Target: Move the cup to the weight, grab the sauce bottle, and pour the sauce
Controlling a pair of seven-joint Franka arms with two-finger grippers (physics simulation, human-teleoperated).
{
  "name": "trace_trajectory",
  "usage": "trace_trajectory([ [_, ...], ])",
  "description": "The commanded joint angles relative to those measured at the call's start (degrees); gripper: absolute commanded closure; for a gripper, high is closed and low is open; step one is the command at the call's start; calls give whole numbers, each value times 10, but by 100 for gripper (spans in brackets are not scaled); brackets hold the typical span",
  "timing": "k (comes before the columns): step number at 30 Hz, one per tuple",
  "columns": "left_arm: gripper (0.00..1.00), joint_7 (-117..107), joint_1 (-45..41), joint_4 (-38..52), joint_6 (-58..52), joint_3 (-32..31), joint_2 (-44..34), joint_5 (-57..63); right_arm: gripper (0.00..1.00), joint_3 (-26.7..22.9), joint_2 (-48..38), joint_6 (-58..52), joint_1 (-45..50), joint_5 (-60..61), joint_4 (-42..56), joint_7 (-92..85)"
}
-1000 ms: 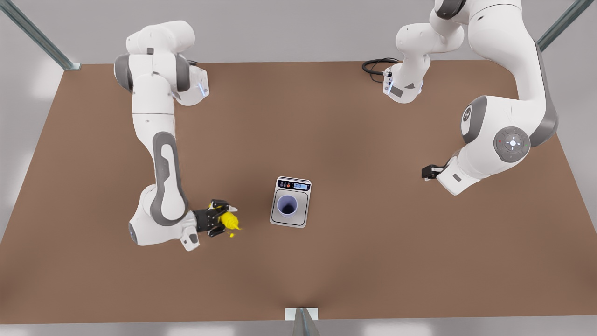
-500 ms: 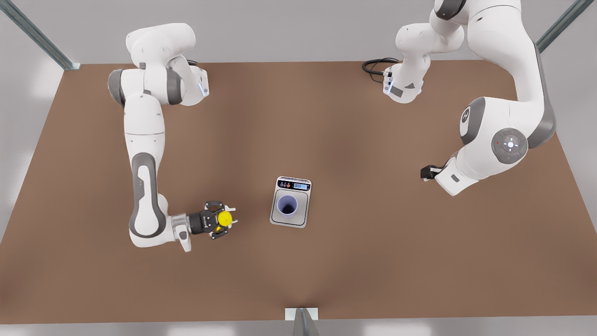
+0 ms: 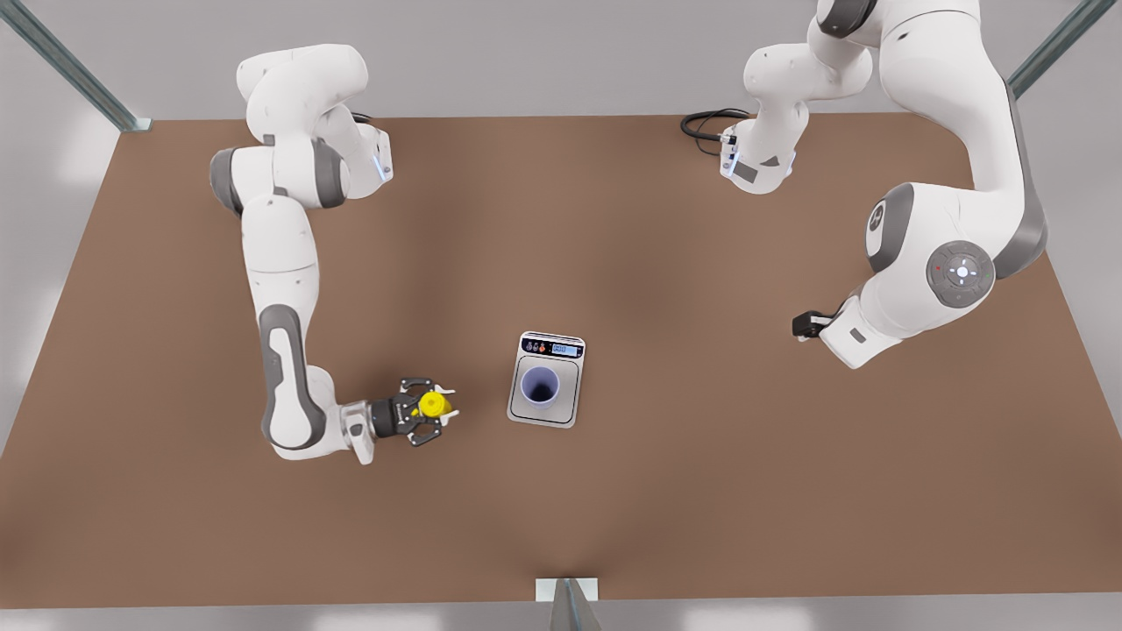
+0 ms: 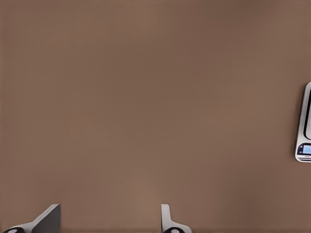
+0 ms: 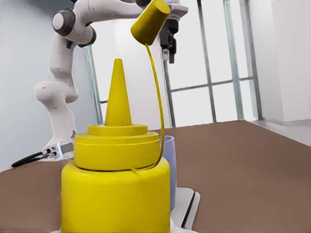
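Front view: right gripper (image 3: 432,410) jaws clamped on sauce bottle (image 3: 431,404), near weight (image 3: 545,379); cup (image 3: 540,386) sits on plate. Left gripper (image 3: 799,325) waits well apart.
Left wrist view: jaws open, empty, over tabletop (image 4: 146,107).
Right wrist view: bottle upright, cap off. Best: carry level, nozzle above cup, tilt slowly.

1. You see a smooth, slightly glossy bright yellow plastic squeeze bottle (image 5: 115,184).
2. You see a matt, even brown flat tabletop (image 3: 701,491).
3. The flat silver-white kitchen scale (image 3: 545,379) looks like satin plastic to you.
4. The small pale lavender round cup (image 3: 539,386) looks smooth and matt.
5. Your white robot arm shells (image 3: 947,79) shine glossy.
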Motion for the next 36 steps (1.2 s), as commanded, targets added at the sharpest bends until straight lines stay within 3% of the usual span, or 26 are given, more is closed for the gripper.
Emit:
trace_trajectory([
  [1, 0, 1, 0, 0, 0, 0, 0, 1, 50, 2, 7, 3, 0, 7, 3, -187],
  [14, 0, 2, -1, 0, 0, 0, -1, 1, 48, 13, 25, 4, 0, 14, 5, -188],
  [15, 0, 2, -1, 0, 0, 0, -1, 3, 31, 13, 24, 4, 0, 14, 5, -186],
  [16, 0, 2, -1, 0, 0, 0, -1, 3, 0, 13, 24, 4, 0, 15, 4, -184],
  [36, 0, 1, -2, 0, 0, -1, 0, 3, 0, 12, 25, 3, -19, 13, 5, -186],
])
